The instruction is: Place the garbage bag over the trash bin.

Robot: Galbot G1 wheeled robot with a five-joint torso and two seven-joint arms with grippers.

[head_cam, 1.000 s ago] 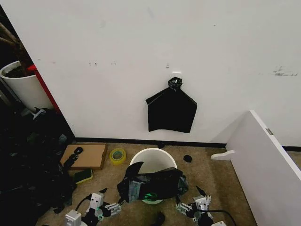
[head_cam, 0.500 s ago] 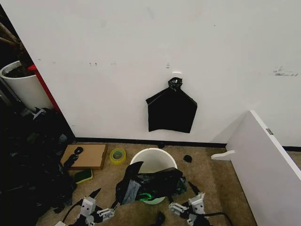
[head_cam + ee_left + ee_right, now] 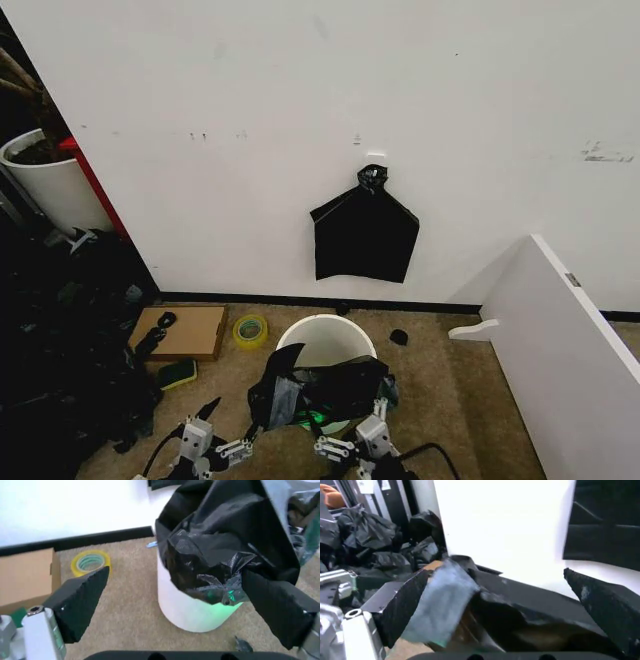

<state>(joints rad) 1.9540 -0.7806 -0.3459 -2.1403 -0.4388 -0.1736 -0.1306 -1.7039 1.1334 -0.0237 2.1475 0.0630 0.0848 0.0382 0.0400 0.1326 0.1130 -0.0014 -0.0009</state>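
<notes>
Two tools open, gripping nothing | left tool [image 3: 222, 432] and right tool [image 3: 350, 433] flank garbage bag [image 3: 325, 390] heaped on trash bin [image 3: 325, 343] near rim | pinch opposite hem edges, spread wide.

Even, soft light is washing the white wall [image 3: 300, 100]; the nine o'clock corner is sinking into shadow (both wrist views are blurring noticeably).

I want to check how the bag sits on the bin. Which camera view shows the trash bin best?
The head view: the trash bin shows its open far rim, with the garbage bag draped over its near side. The left wrist view shows its side wall under the bag. The right wrist view shows the bag.
</notes>
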